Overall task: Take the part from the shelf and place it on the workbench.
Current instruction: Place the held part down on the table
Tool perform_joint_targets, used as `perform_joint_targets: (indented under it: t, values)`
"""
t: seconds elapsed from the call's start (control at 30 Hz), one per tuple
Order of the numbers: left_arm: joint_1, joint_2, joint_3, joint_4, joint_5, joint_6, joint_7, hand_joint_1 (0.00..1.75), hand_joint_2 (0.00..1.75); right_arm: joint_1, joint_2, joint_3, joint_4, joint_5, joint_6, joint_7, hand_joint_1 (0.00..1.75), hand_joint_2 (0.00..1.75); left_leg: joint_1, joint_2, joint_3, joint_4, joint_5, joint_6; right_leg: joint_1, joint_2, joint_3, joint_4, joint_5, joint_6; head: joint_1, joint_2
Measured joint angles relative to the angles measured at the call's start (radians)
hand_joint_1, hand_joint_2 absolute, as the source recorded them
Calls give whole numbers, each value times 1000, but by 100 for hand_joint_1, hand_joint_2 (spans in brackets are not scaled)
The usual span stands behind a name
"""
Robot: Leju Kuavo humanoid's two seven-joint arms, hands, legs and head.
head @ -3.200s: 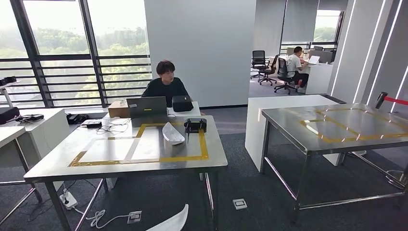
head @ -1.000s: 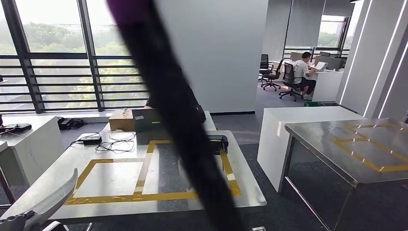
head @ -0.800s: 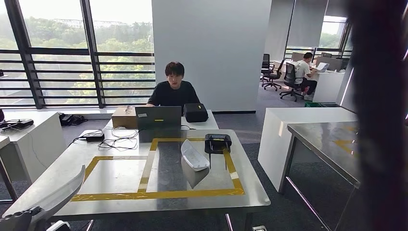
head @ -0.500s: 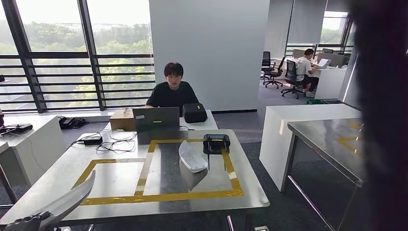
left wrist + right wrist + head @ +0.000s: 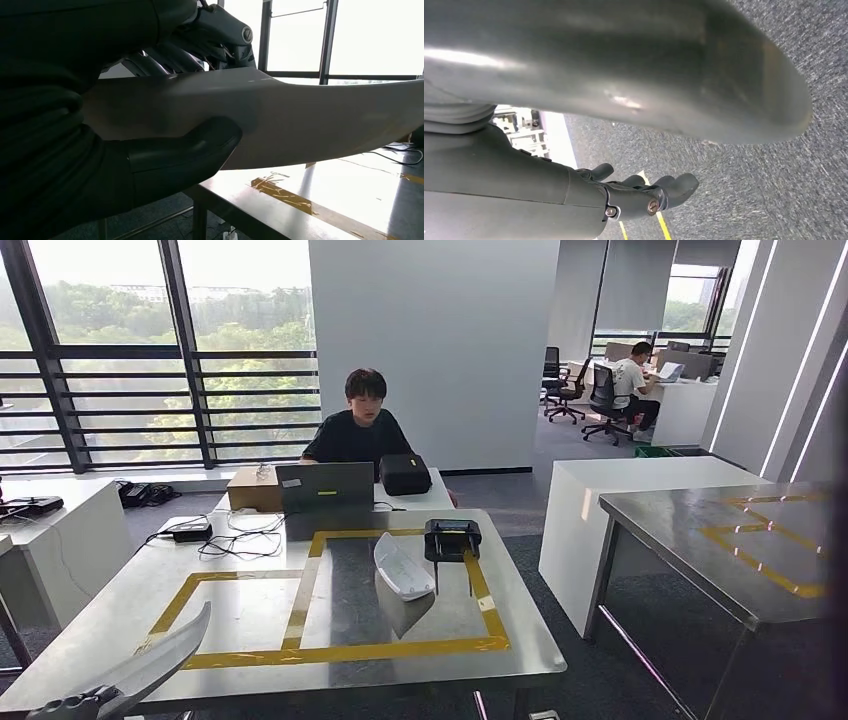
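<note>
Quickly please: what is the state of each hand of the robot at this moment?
Left hand: holding the long curved white plastic part, thumb under it, fingers over it.
Right hand: holds nothing; fingers look stretched out, so open.

I see my left hand [image 5: 165, 100] gripping a long, pale, curved plastic panel [image 5: 310, 120], the thick dark thumb [image 5: 185, 152] pressed on one face and the fingers [image 5: 165, 55] wrapped over the other. Beyond the hand, the panel reaches out over a shiny metal workbench [image 5: 350, 200] marked with yellow tape [image 5: 285, 192]. Bright, dark-framed windows [image 5: 370, 35] stand behind.
</note>
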Motion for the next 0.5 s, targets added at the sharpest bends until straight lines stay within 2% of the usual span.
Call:
perform_joint_targets:
  t: [0.07,0.1,0.17,0.2,0.23,0.27,0.3,0.33,0.37,0.4,0.5]
  values:
    - [-1,-1,0,-4,-5,1,1,175,175,-3,0,0,0,0,0,0,0,0,4,1,4,-4,0,13,-2,-2,-20,43,-26,11,3,0]
    - [-1,-3,-1,-6,-8,1,2,175,175,-4,0,0,0,0,0,0,0,0,6,1,6,-5,-1,17,-3,-4,-46,96,-51,16,4,0]
    - [-1,-6,-3,-7,-15,1,3,175,175,-5,0,0,0,0,2,0,0,0,6,2,7,-5,-5,23,-4,-4,-119,232,-102,23,8,0]
    - [0,-7,-4,-7,-16,0,4,175,175,-5,0,1,0,0,2,0,0,0,6,1,9,-4,-6,24,-5,-4,-148,277,-109,24,10,0]
    - [0,-9,-5,-7,-16,-2,4,175,175,-5,0,1,0,0,3,-1,0,0,6,1,11,-4,-8,23,-5,-4,-158,283,-95,24,12,0]
    - [0,-10,-5,-7,-16,-4,4,175,175,-5,0,1,0,0,3,-2,0,0,6,1,15,-4,-11,22,-5,-5,-147,248,-64,22,13,0]
    - [-1,-11,-6,-8,-16,-6,3,175,175,-5,0,2,0,0,2,-3,0,0,6,1,20,-4,-14,19,-5,-5,-118,179,-21,20,15,0]
    - [-2,-13,-6,-9,-16,-7,2,175,175,-6,0,2,0,0,1,-4,0,0,5,1,25,-4,-18,15,-4,-6,-83,106,10,16,15,0]
    - [-4,-13,-6,-9,-16,-8,1,175,175,-7,0,2,0,0,1,-4,0,0,3,0,27,-4,-22,11,-2,-5,-54,47,29,12,16,0]
    - [-5,-14,-6,-10,-16,-8,0,175,175,-8,0,3,0,0,0,-4,0,0,2,0,29,-4,-24,5,0,-5,-37,12,34,8,16,0]
    - [-7,-15,-7,-12,-16,-8,-1,175,175,-8,0,4,0,0,0,-4,0,0,1,0,31,-9,-28,-12,1,-5,-27,-6,28,-6,15,1]
